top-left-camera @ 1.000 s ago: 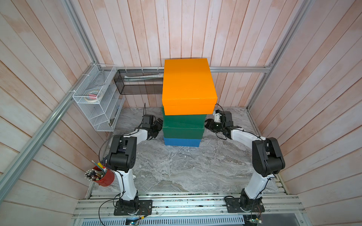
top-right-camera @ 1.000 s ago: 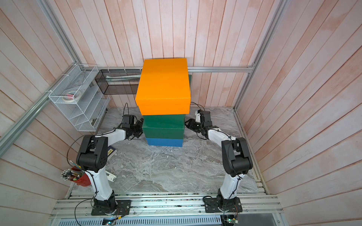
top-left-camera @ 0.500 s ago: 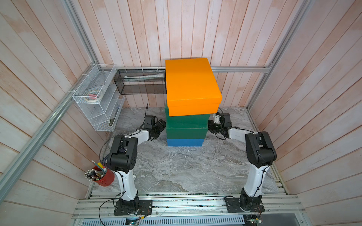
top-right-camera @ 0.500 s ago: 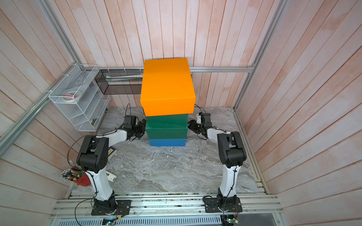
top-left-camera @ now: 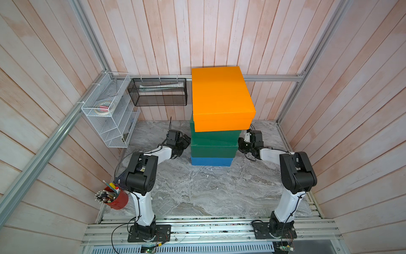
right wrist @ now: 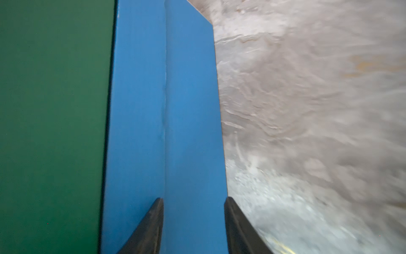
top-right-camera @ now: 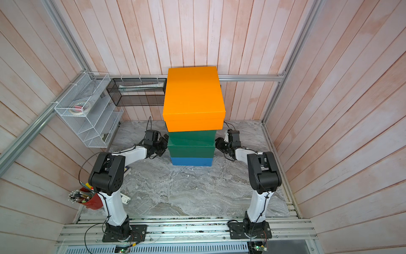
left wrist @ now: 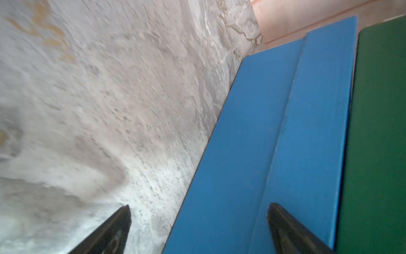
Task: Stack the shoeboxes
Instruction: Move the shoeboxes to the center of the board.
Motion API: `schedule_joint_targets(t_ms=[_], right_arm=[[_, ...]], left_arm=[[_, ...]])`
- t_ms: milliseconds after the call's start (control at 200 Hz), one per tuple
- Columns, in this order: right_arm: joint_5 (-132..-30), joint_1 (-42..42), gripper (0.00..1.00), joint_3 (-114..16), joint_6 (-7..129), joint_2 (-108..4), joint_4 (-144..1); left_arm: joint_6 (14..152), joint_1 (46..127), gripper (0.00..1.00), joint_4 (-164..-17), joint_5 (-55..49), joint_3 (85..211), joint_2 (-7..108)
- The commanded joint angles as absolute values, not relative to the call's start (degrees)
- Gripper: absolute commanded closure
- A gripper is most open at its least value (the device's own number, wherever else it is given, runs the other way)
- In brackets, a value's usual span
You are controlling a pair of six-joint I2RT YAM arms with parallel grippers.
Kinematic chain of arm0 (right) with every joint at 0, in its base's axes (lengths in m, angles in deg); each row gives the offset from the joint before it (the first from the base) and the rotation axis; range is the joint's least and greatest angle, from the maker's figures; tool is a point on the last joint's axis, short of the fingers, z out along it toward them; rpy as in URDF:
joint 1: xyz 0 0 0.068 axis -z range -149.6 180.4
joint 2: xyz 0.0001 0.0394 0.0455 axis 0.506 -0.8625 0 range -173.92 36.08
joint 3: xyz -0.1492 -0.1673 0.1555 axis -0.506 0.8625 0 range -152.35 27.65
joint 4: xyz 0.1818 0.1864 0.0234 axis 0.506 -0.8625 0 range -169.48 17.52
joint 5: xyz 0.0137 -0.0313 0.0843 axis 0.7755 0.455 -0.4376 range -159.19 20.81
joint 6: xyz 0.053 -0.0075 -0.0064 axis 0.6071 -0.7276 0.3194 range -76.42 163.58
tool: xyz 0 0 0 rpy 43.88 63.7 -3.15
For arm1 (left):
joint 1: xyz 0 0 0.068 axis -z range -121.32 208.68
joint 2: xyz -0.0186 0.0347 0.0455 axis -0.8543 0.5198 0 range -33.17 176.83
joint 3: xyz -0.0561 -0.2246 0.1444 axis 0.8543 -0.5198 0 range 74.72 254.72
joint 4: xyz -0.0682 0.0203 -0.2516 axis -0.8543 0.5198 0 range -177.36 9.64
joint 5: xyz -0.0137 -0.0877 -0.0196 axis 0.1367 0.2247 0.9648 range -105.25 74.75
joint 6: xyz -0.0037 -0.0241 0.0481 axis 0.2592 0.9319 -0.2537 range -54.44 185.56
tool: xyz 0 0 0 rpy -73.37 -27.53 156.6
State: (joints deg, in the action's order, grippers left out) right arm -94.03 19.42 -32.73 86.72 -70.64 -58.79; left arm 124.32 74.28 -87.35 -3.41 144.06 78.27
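Marble tabletop [top-left-camera: 197, 193] bears the shoeboxes [top-left-camera: 214, 150], both arms [top-left-camera: 161, 152] stretched low beside them: left pincer [top-left-camera: 186, 142] gaping, right pincer [top-left-camera: 241, 145] half-open

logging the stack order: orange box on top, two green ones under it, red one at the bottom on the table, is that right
Not quite: the bottom box is the blue box, not a red one. Both top views show it on the table under the lower green box and the upper green box, with the orange box on top.
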Motion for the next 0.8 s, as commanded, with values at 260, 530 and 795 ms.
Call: schedule_joint_targets(t_ms=[260, 530, 795], right_arm=[[-99.71, 17.21, 0.53, -24.61, 86.21, -61.08, -57.19], [-98.6, 20.11, 0.53, -21.75, 84.44, -55.68, -60.49], [-97.19, 27.6, 0.48, -23.65, 82.28, -50.86, -66.02]], left_arm=[[122.76, 81.85, 0.0, -85.72, -0.28, 137.57, 73.03], [121.78, 82.18, 0.0, -83.34, -1.6, 136.97, 70.6], [118.78, 77.81, 0.0, -78.68, -3.02, 139.47, 66.41]])
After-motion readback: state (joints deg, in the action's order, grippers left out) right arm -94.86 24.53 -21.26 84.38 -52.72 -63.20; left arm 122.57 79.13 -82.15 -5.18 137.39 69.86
